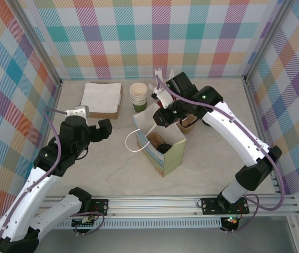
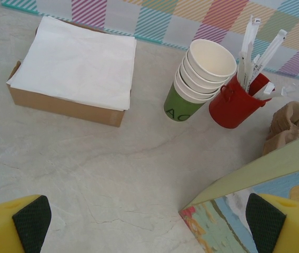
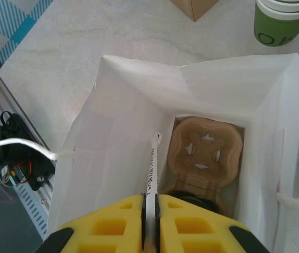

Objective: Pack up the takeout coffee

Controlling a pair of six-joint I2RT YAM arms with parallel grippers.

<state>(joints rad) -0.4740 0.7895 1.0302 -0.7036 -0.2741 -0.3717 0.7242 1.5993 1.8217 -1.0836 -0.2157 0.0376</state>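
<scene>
Yellow-fingered, the right gripper [image 3: 150, 203] is pinched shut on a thin paper-wrapped stick [image 3: 151, 163] above the open white bag [image 3: 123, 100]. Down inside the bag, the takeout coffee [image 1: 163, 148] sits with a brown cardboard carrier [image 3: 205, 147]. The left gripper [image 2: 149, 224] hangs wide open just beside the bag, holding nothing.

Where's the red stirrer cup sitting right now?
In the left wrist view, the red cup stands near the back wall, just right of the stack of paper cups and beyond the bag.
</scene>
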